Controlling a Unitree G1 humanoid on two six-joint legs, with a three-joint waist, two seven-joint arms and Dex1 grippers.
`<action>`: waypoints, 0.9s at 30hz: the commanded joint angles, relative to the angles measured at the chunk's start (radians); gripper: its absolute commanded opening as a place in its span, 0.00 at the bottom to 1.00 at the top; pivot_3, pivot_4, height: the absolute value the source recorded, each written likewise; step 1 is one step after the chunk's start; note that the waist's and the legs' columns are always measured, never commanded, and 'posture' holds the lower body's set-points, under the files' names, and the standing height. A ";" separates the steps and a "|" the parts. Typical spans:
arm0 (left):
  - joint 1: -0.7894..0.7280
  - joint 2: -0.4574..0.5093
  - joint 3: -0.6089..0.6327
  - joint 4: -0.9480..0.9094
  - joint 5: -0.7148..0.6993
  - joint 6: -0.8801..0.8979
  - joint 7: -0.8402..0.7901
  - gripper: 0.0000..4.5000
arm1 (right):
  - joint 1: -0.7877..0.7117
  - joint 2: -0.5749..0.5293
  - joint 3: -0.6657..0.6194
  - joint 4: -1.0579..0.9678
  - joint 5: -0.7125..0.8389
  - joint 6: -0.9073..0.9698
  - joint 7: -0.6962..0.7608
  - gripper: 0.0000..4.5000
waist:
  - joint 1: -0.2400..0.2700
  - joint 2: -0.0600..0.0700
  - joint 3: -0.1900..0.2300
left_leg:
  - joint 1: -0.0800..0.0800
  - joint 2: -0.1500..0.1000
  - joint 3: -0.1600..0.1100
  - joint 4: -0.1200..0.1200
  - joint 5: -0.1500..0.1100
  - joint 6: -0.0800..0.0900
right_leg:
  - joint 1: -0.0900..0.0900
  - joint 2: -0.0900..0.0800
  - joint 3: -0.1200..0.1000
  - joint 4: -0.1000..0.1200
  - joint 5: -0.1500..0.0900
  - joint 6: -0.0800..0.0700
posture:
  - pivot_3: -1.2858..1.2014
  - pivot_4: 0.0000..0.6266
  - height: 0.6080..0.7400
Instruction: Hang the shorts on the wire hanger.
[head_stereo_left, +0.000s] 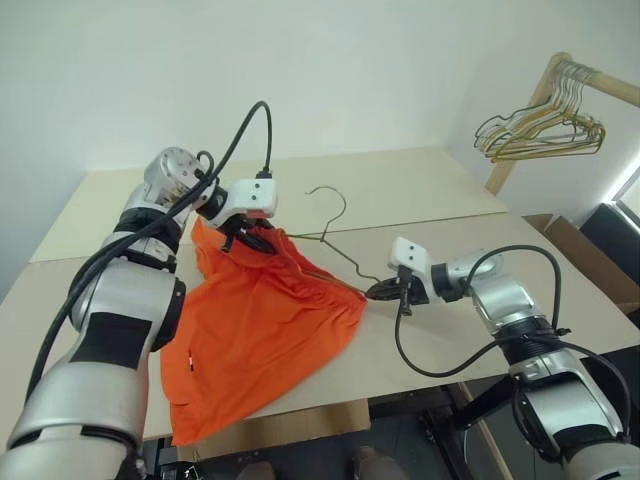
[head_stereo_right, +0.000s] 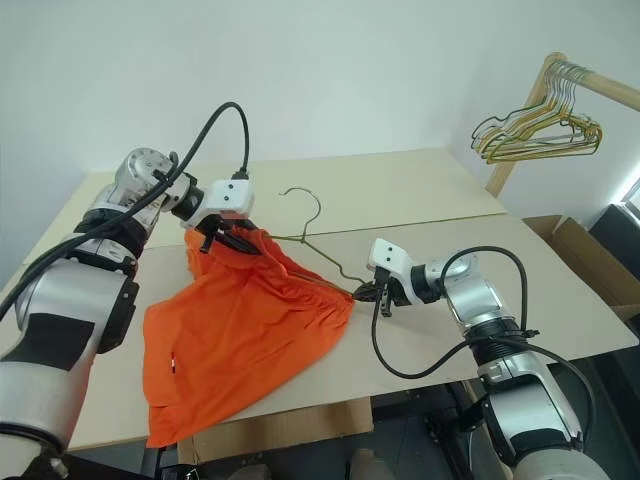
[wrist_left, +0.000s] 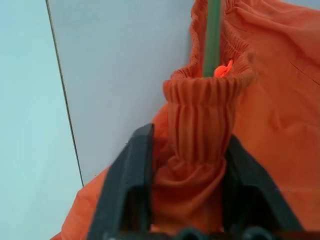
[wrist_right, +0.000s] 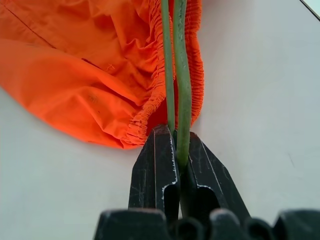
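Both your grippers grip: left gripper (wrist_left: 192, 200) pinches the shorts' (head_stereo_left: 250, 330) waistband, right gripper (wrist_right: 176, 150) clamps the hanger (head_stereo_left: 335, 245) end. Shorts sprawl on the table (head_stereo_left: 440, 190), hanger threaded through, hook toward twelve o'clock. You'll read no writing.

A pale wooden table (head_stereo_left: 430, 190) made of joined panels stands against a plain white wall (head_stereo_left: 350, 70). At the right, a wooden rack (head_stereo_left: 548, 90) carries a bunch of wire hangers (head_stereo_left: 540, 130), with a cardboard box (head_stereo_left: 590, 260) below it.
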 joint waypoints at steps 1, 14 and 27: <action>-0.019 0.007 0.014 -0.007 0.004 0.001 0.008 0.04 | -0.026 0.000 -0.029 -0.042 0.024 -0.022 0.001 0.00 | 0.001 0.000 0.000 | 0.000 0.000 0.000 0.000 0.000 0.000 | 0.000 0.000 0.000 0.000 0.000 0.000 | 0.51 0.00 1.00; -0.013 0.012 0.041 -0.003 -0.004 0.006 0.044 0.00 | -0.014 0.012 -0.038 -0.037 0.021 -0.127 -0.057 0.00 | 0.001 0.000 0.000 | 0.000 0.000 0.000 0.000 0.000 0.000 | 0.000 0.000 0.000 0.000 0.000 0.000 | 0.51 0.00 1.00; -0.027 0.034 0.087 0.001 -0.016 -0.007 0.039 0.00 | 0.026 -0.041 -0.062 -0.089 0.032 -0.118 -0.060 0.67 | 0.000 0.000 0.000 | 0.000 0.000 0.000 0.000 0.000 0.000 | 0.000 0.000 0.000 0.000 0.000 0.000 | 0.50 0.00 1.00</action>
